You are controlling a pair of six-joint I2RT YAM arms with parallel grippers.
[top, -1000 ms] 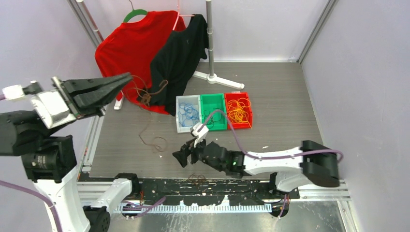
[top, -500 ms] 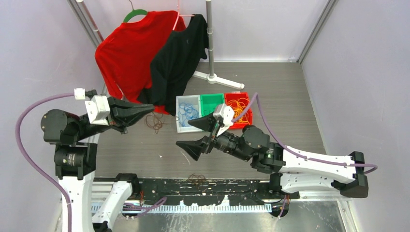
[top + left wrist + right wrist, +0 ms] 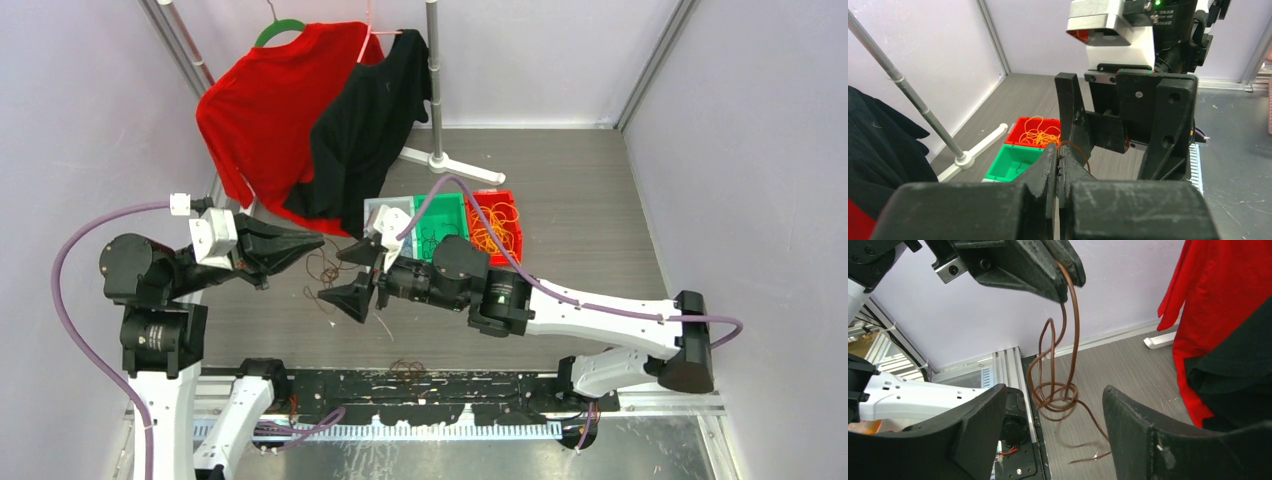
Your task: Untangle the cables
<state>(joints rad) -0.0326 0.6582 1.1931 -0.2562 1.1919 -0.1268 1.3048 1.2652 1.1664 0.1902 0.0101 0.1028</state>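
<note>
My left gripper (image 3: 318,240) is shut on a dark brown cable (image 3: 322,270), which hangs from its tips in loops down to the grey table. In the left wrist view the cable (image 3: 1084,151) curls out of the closed tips (image 3: 1060,150). My right gripper (image 3: 350,277) is open and empty, with one finger on each side of the hanging cable. In the right wrist view the looped bunch (image 3: 1055,400) dangles between and beyond my open fingers (image 3: 1053,440), and its loose ends trail on the table. Yellow-orange cables (image 3: 493,232) lie in the red bin.
Three bins stand mid-table: grey (image 3: 375,212), partly hidden by the right arm, green (image 3: 447,208) and red (image 3: 510,250). A red shirt (image 3: 265,110) and a black shirt (image 3: 365,120) hang at the back by a stand pole (image 3: 435,90). Another small brown bunch (image 3: 405,370) lies on the near rail.
My right gripper has swung left from in front of the bins to straddle the hanging cable. My left gripper has come down and toward the middle, still holding the brown cable.
</note>
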